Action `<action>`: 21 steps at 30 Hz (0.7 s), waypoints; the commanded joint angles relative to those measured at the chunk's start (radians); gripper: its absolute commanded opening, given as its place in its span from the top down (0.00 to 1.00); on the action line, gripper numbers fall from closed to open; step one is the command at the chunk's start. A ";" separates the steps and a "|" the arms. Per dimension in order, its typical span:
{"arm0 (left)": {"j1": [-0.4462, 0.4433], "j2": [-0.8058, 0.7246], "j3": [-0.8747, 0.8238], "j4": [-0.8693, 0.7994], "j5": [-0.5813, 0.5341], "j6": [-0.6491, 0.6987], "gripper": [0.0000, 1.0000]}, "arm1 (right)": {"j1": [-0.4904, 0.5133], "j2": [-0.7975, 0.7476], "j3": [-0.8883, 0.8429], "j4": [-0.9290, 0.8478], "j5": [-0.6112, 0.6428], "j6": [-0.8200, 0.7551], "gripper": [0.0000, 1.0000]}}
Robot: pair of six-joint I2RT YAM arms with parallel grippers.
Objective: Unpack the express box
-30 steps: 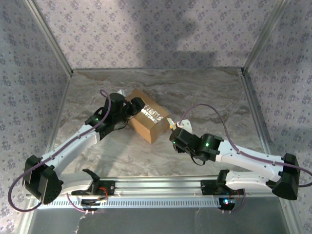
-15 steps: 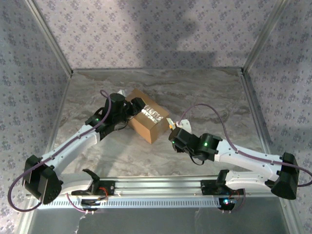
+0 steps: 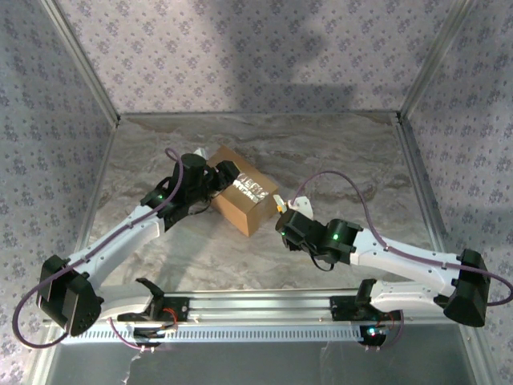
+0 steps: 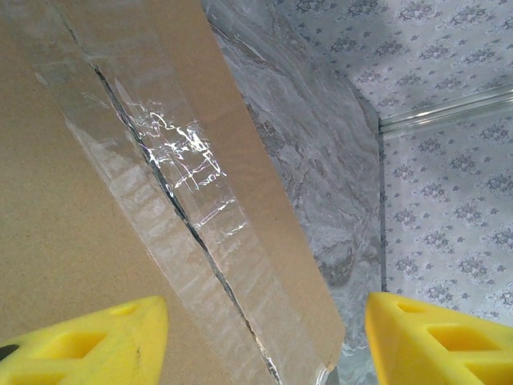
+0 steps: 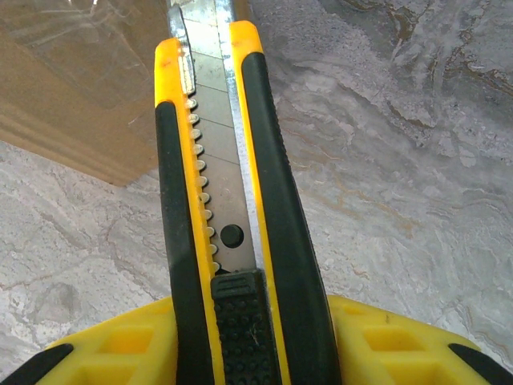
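My right gripper (image 5: 255, 325) clamped on the utility knife (image 5: 212, 160), left gripper (image 4: 264, 341) spread over the express box (image 4: 64, 208), I aim shallow along its tape (image 4: 180, 156).

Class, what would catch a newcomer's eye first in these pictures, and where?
The yellow-and-black utility knife, clamped in the right gripper, points its blade at the brown cardboard box, left of centre in the top view. Under the left gripper, shiny clear tape covers the box's top seam.
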 commanded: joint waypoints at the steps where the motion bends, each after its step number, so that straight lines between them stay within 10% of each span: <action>1: -0.008 -0.007 0.001 0.040 -0.001 -0.010 0.34 | -0.007 0.002 0.031 0.007 0.003 -0.007 1.00; 21: -0.010 -0.011 -0.003 0.039 -0.008 -0.014 0.34 | 0.001 -0.015 0.043 -0.005 0.013 -0.007 1.00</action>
